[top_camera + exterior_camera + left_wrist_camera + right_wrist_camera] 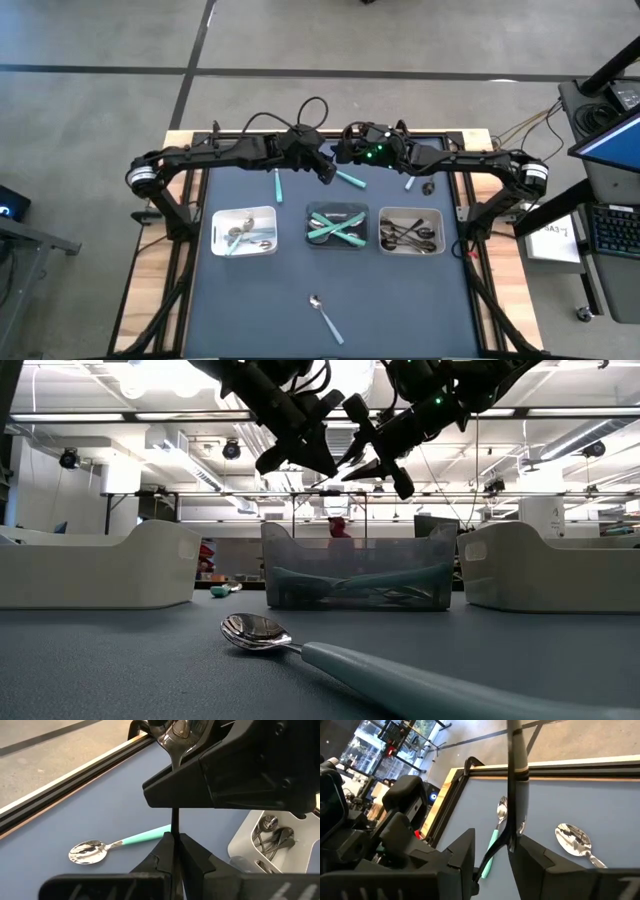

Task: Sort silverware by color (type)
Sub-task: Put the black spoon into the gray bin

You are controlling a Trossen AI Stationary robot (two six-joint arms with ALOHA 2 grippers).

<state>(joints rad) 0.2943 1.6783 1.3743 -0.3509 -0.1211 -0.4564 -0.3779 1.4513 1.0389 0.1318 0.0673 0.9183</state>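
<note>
Both grippers meet above the table's far middle. My left gripper [325,172] is shut on a thin dark utensil [174,822] whose shiny head [179,737] rises past my right gripper [345,152]. The right gripper's fingers [540,865] stand open on either side of that utensil [514,795]. Teal-handled spoons lie loose on the mat at the far side [278,185] [350,178], and another [325,316] lies flat near the near edge. My left gripper pinches the dark utensil's slim handle [174,832] between its two fingers [197,855]. The handle runs on past the fingertips toward the right gripper, and the utensil is lifted clear of the table. My right gripper: the utensil lies close along one finger [530,852]; whether it touches, I cannot tell.
Three small trays sit in a row mid-table: a white one [216,232] with silver pieces, a clear one [337,208] with teal pieces, a white one [441,232] with dark pieces. A small teal piece [410,183] and a dark bit [428,187] lie far right.
</note>
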